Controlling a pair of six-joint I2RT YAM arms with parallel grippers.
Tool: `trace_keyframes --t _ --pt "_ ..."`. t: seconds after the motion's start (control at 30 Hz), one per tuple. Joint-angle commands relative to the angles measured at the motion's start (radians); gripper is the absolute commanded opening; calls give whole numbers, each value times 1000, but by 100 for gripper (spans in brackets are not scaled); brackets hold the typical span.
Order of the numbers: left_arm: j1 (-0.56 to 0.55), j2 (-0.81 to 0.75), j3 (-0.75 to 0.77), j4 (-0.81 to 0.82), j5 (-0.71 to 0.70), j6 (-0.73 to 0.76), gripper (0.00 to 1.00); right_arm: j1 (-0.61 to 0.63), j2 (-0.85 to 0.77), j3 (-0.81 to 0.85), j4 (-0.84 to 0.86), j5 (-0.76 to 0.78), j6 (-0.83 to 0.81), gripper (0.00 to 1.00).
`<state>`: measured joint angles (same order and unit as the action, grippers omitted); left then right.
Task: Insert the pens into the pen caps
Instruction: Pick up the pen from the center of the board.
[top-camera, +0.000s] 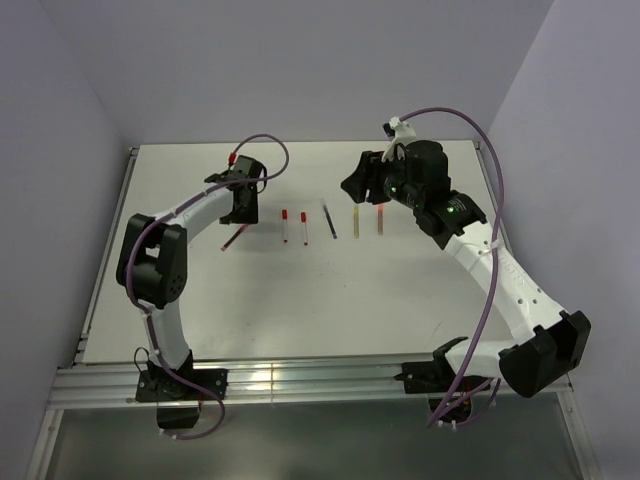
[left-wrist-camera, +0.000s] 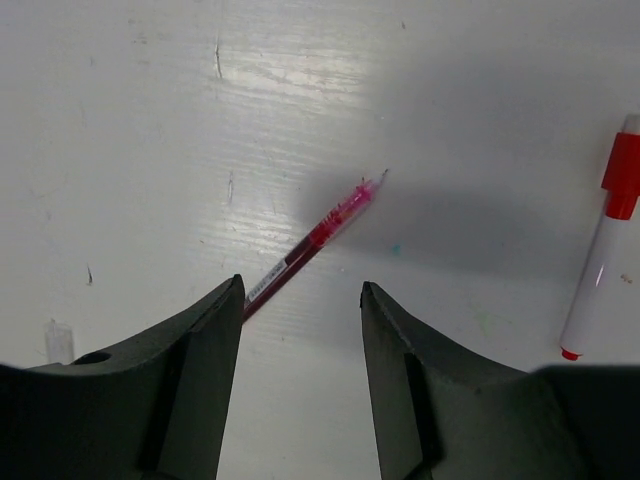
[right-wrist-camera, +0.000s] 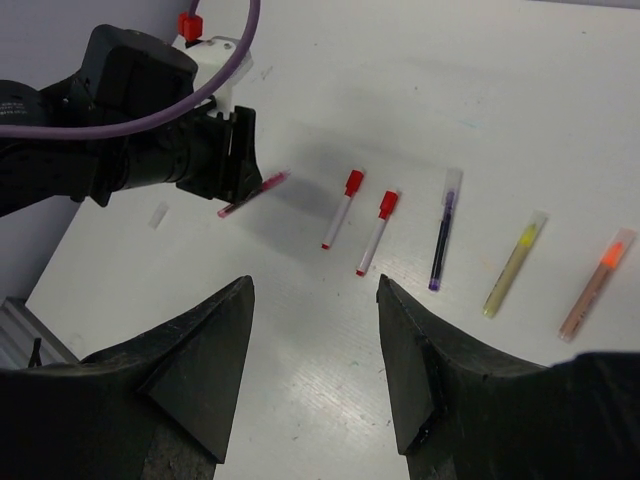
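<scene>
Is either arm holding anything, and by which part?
Nothing is held. The left gripper stands open above the dark red pen, which lies loose on the table; the right gripper is open and empty.

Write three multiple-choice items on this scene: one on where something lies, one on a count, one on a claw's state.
1. Where is the red pen?
A. Beside the orange pen
B. Below the left claw
C. Gripped by a claw

2. How many red-capped pens are there?
A. None
B. Five
C. Two

3. The right claw is:
A. open and empty
B. shut on a pen
C. shut, empty

Answers:
1 B: the left wrist view shows it lying flat, running out from between that claw's spread fingers.
2 C: two white ones with red caps lie side by side.
3 A: its fingers stand apart with nothing between them.
</scene>
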<state>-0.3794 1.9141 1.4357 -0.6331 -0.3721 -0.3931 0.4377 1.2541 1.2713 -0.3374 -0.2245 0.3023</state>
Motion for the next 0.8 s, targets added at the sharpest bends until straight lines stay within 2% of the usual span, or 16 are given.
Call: trace_keyframes --t 0.0,0.33,0.63,0.77 --pt "27 17 38 55 57 88 55 -4 -41 8 20 -3 4 60" --pt "63 92 104 50 180 155 53 -4 -51 8 15 4 3 60" --pt "89 174 111 62 199 154 51 -4 -45 10 12 5 1 60" --pt "93 214 115 53 205 139 46 -4 -42 10 11 10 1 60"
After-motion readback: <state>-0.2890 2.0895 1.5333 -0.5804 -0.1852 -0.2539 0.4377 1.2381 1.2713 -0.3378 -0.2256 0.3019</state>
